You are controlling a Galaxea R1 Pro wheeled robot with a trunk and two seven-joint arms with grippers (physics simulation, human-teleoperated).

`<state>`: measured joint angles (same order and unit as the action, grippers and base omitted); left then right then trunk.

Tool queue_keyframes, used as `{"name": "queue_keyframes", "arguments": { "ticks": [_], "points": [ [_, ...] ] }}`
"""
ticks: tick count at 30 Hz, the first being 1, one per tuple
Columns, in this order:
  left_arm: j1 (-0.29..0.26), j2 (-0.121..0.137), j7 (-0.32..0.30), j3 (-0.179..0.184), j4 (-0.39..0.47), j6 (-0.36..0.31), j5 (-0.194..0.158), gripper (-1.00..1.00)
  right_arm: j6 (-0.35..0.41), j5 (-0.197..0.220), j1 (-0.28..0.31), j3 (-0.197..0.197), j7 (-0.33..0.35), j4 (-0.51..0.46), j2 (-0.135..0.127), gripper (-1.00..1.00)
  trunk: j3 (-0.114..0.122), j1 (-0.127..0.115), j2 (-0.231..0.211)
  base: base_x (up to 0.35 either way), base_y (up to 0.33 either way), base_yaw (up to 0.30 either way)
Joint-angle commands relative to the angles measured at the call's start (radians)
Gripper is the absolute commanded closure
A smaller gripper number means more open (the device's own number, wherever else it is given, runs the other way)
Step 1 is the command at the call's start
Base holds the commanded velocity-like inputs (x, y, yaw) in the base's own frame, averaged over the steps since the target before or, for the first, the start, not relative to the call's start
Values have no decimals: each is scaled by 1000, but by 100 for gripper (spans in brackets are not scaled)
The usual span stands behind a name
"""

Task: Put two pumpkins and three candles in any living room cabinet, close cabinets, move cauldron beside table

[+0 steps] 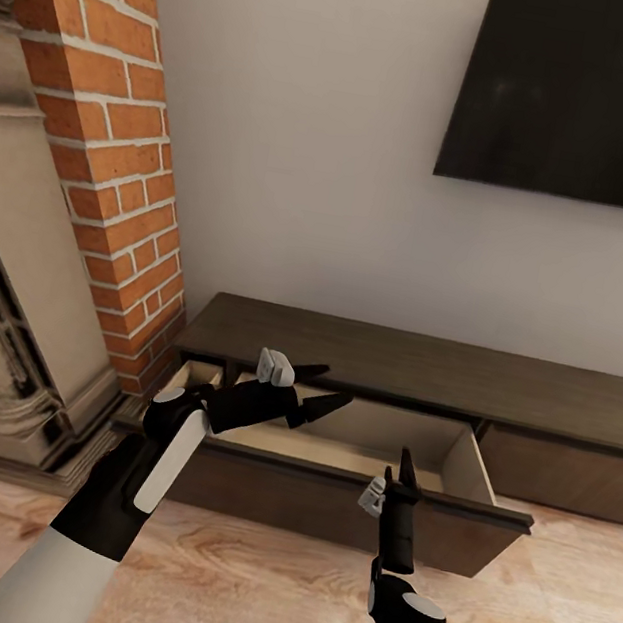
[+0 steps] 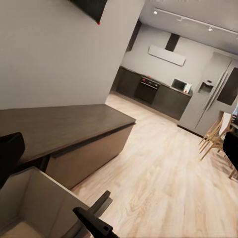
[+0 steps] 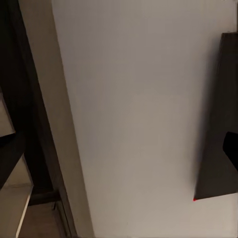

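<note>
Long low dark-brown wooden cabinet (image 1: 424, 366): pale-lined drawer (image 1: 371, 443) pulled out. Left gripper (image 1: 324, 390), 10 o'clock over drawer, fingers apart, empty. Right gripper (image 1: 405, 466), 5 o'clock at drawer front: spread indeterminate

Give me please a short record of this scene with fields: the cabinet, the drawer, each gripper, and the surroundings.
cabinet: long low dark-brown console against the white wall
drawer: left drawer pulled out, pale interior, nothing visible inside
left gripper: open, empty, over the open drawer
right gripper: points upward at the drawer's front edge; open or shut cannot be told
surroundings: brick fireplace at the left, TV on the wall, wood floor
</note>
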<state>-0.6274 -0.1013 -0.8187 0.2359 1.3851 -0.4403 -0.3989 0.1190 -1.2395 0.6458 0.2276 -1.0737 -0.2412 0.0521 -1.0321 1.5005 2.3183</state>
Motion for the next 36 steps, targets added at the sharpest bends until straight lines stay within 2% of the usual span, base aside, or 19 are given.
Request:
{"name": "queue_keyframes", "arguments": {
  "ticks": [1, 12, 22, 36],
  "points": [
    [0, 0, 0, 0, 0, 0, 0, -100, 0, 0, 0, 0, -1, -2, 0, -100, 2, -4, -7, 0, 0, 145],
    [0, -1, 1, 0, -1, 0, 0, -100, 2, 0, 0, 0, -3, -4, 0, -100, 20, -46, -84, 0, 0, 102],
    [0, -3, 2, 0, -1, 0, 0, -100, 2, 0, 0, 1, -46, -4, 0, -100, 36, -84, -154, 0, 0, 92],
    [0, -5, 4, 0, -10, 0, 0, -100, 7, 0, 0, 1, -52, -4, 10, -100, 57, -138, -252, 0, 0, 6]
  ]
}}
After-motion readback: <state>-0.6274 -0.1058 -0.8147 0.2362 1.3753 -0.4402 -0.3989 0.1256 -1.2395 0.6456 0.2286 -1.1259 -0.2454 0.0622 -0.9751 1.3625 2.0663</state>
